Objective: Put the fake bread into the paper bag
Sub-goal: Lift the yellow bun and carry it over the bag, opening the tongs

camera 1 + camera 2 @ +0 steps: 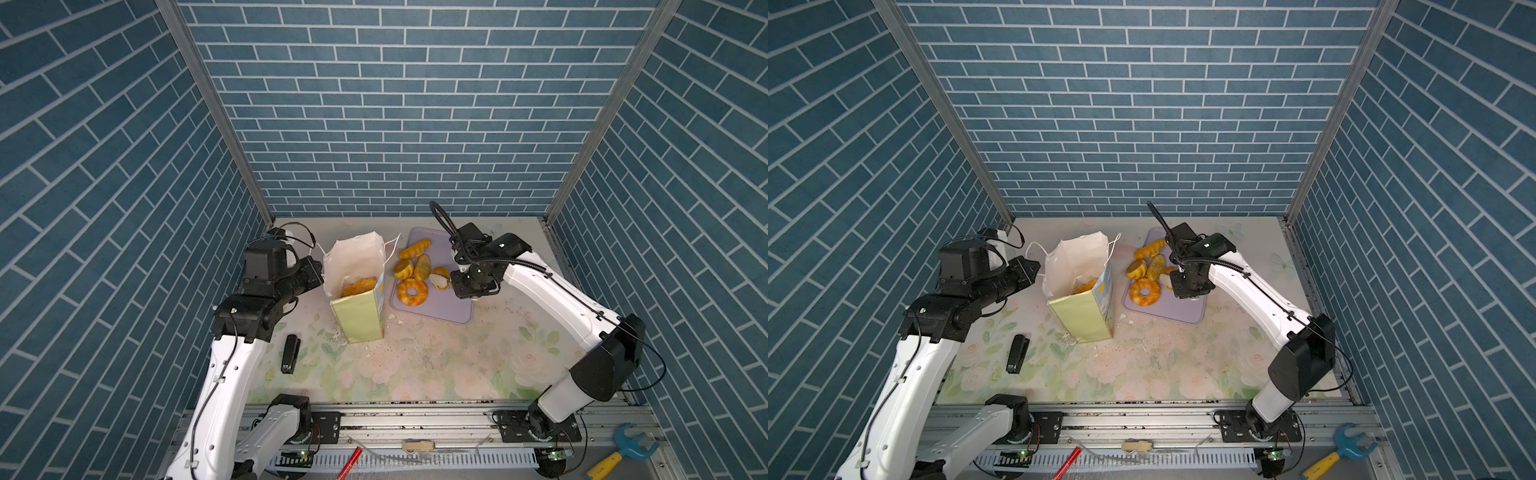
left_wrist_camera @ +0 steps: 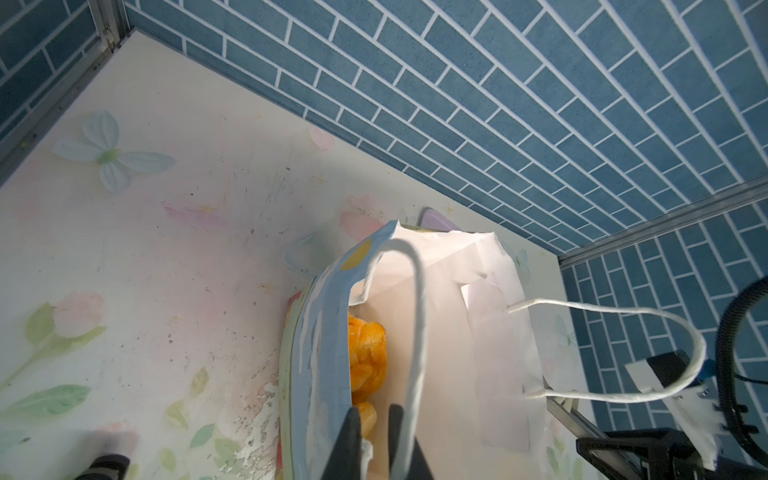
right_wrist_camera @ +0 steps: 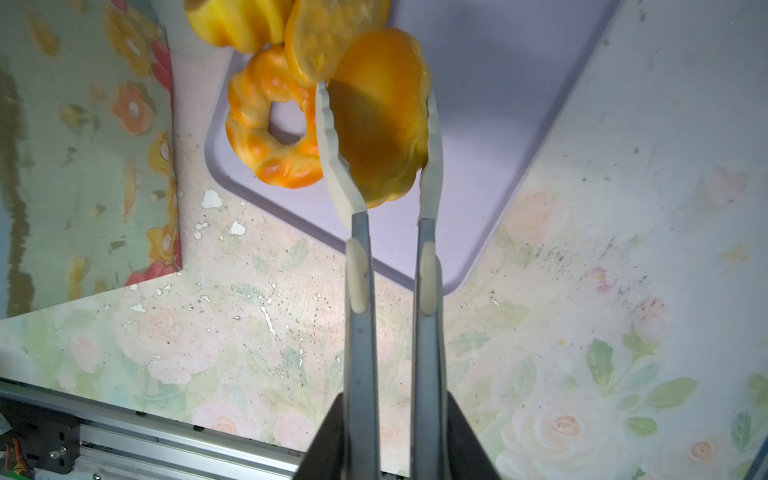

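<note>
The paper bag (image 1: 359,320) (image 1: 1079,316) stands upright and open at centre-left, with fake bread (image 1: 359,286) (image 2: 368,357) inside. My left gripper (image 1: 319,270) (image 2: 374,415) is at the bag's left rim, its jaws a little apart; a cord handle (image 2: 415,332) crosses one finger. More fake bread lies on the lilac tray (image 1: 440,307): a ring doughnut (image 1: 412,291) (image 3: 270,137), a long loaf (image 1: 415,248), and two buns (image 1: 403,269). My right gripper (image 1: 440,282) (image 3: 376,124) has long tong fingers with white tips, shut on a round bun (image 3: 380,137) over the tray.
A black stapler (image 1: 290,353) lies front-left on the floral table. White flakes (image 1: 338,337) are scattered round the bag's base. A blue and yellow toy wrench (image 1: 623,453) and a red tool (image 1: 349,463) lie beyond the front rail.
</note>
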Action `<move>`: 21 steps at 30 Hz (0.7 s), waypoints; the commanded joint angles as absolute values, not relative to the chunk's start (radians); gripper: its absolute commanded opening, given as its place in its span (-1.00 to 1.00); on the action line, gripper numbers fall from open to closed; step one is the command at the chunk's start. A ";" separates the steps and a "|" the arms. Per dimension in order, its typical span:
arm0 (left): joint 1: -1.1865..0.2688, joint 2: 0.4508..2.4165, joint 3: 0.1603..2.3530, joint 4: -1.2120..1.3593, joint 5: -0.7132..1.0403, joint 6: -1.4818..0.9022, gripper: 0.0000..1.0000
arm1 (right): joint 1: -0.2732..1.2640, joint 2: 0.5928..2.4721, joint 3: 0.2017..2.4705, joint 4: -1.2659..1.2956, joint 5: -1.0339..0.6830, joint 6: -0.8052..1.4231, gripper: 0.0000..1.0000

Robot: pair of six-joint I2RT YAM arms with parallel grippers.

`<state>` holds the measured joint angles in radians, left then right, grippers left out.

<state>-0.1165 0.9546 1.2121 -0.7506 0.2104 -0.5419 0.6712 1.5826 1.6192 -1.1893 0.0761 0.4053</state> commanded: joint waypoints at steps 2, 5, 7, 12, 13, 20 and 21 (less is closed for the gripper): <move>-0.116 0.955 1.231 -0.773 0.225 -0.509 -0.37 | 0.661 1.495 1.738 -1.264 0.181 0.407 -0.47; -0.117 0.971 1.259 -0.786 0.222 -0.478 -0.17 | 0.662 1.459 1.822 -1.240 0.173 0.411 -0.48; -0.117 0.985 1.280 -0.792 0.220 -0.463 -0.07 | 0.663 1.447 1.870 -1.221 0.164 0.403 -0.48; -0.114 1.019 1.341 -0.810 0.193 -0.428 0.05 | 0.682 1.477 2.021 -1.214 0.144 0.347 -0.48; -0.115 1.025 1.353 -0.814 0.190 -0.421 0.07 | 0.694 1.489 2.055 -1.212 0.143 0.329 -0.48; -0.086 1.085 1.416 -0.835 0.203 -0.382 0.18 | 0.828 1.617 2.309 -1.209 0.147 0.208 -0.48; -0.085 1.094 1.424 -0.841 0.204 -0.378 0.18 | 0.843 1.631 2.330 -1.199 0.140 0.197 -0.47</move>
<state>-0.0956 1.0733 1.3949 -0.8120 0.2005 -0.4141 0.8085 1.5974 2.2681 -1.2316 0.1352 0.2771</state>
